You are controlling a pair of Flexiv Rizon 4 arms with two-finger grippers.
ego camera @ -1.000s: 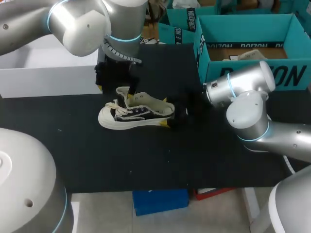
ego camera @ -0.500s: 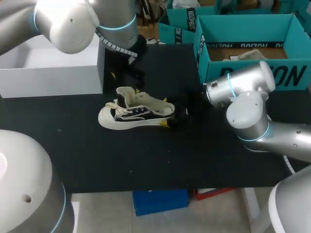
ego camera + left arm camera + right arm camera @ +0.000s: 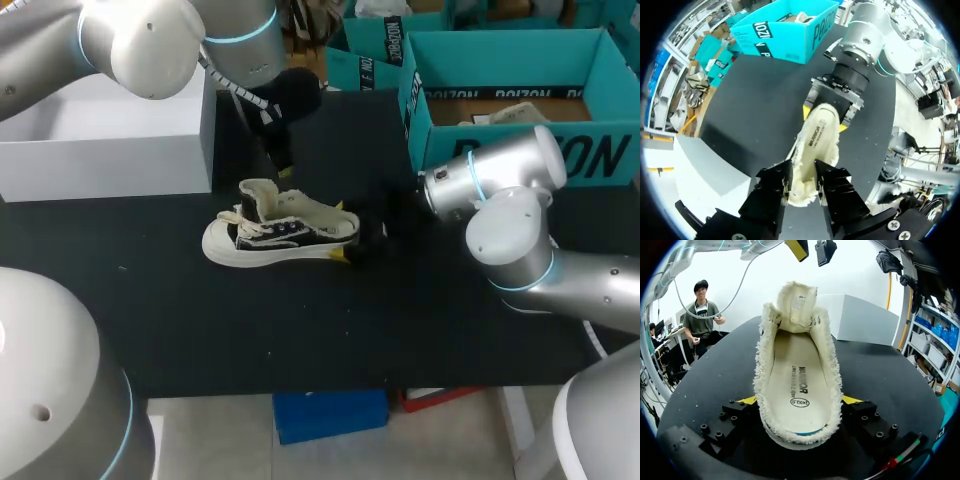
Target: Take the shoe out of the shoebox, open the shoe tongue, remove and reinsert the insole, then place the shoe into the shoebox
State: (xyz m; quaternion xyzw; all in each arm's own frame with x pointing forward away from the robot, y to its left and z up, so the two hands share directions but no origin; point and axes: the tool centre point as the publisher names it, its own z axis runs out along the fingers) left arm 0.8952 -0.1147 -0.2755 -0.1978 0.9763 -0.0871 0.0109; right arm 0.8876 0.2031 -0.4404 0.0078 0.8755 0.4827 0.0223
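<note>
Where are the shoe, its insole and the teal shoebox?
shoe (image 3: pixel 275 233): head view, on its laced side.
insole (image 3: pixel 797 382): right wrist view, on its middle, inside the shoe.
teal shoebox (image 3: pixel 500 60): head view, on its inner back wall.

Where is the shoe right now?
In the head view the shoe sits near the middle of the black table. The right gripper holds its heel, and the left gripper is above its toe end.
</note>
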